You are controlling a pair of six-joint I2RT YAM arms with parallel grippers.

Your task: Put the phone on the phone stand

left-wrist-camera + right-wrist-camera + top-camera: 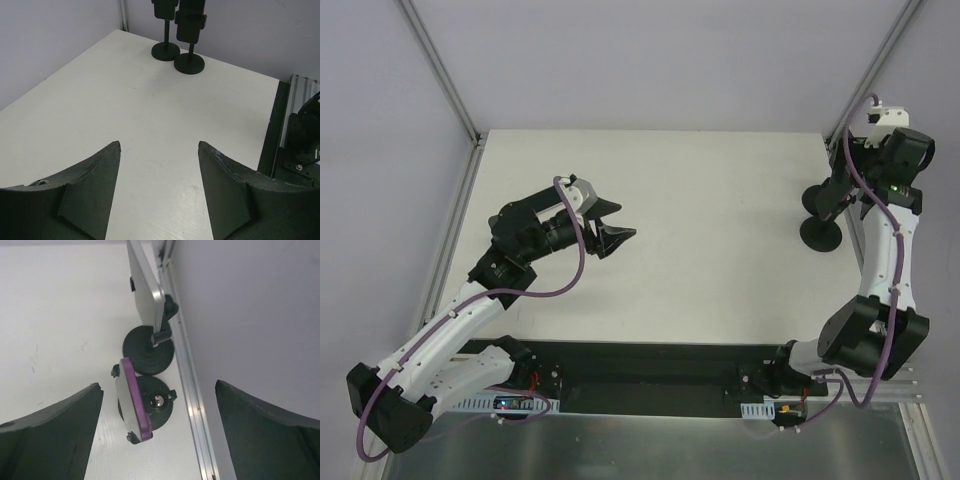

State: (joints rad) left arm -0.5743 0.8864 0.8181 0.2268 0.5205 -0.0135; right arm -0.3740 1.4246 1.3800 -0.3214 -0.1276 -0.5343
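In the right wrist view a thin flat phone (131, 399) with a purple edge and a glossy face stands on its edge, held in the clamp of a black phone stand with a round disc base (161, 412). My right gripper (158, 385) is open above it, with the fingers wide on either side and not touching it. In the top view the right gripper (828, 200) hangs over the stand (820, 236) at the table's right edge. My left gripper (623, 220) is open and empty over the left middle of the table, also seen in the left wrist view (159, 145). The stand shows far off in the left wrist view (189, 63).
A second black stand (148, 351) just behind the first holds a silver-edged device (145, 287); it also shows in the left wrist view (165, 50). An aluminium frame rail (192, 395) and the enclosure wall run close along the right of both stands.
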